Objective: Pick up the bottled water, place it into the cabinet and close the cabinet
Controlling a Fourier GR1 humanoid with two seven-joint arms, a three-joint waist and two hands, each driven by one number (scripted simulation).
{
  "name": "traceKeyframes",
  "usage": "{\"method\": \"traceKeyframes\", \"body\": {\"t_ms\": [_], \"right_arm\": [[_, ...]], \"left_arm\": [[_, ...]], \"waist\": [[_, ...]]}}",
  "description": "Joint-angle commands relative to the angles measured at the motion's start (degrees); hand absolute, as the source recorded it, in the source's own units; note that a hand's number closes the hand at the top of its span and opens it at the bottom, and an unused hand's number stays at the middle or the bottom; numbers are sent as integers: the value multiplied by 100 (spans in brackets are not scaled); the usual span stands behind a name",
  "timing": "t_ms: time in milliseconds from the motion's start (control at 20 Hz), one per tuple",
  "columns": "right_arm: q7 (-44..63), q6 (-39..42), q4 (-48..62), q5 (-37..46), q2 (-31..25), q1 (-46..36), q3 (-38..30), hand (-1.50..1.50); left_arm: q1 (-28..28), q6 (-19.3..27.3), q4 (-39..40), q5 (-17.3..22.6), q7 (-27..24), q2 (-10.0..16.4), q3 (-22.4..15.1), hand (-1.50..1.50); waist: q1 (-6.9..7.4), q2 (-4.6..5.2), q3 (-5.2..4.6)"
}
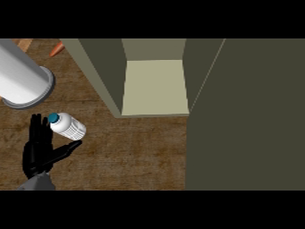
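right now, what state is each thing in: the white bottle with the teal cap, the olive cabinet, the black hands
white plastic bottle with teal cap: capped, on the wooden counter, outside the cabinet
olive cabinet: open, door swung out to the right
black left hand: open, fingers straight, beside the bottle, not curled round it
right hand: not in view
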Motion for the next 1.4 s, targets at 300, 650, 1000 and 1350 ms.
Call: {"method": "traceKeyframes", "body": {"t_ms": [300,650,1000,1350], "right_arm": [[16,188,-989,-521,25,629,-189,-150],[-227,228,-650,-339,6,442,-365,-150],[-239,353,-651,-612,-94,463,-621,-150],[-67,280,-883,-779,-122,385,-741,-150]], "left_arm": [[-708,-293,1525,93,-801,200,280,-150],[-1116,-1018,2413,343,-1467,72,448,-150],[-1463,-1387,2781,501,-1747,132,548,150],[-1753,-1371,2902,649,-1749,167,627,150]], "waist": [[-25,-5,-1],[-37,12,-6],[5,14,-1],[71,17,2]]}}
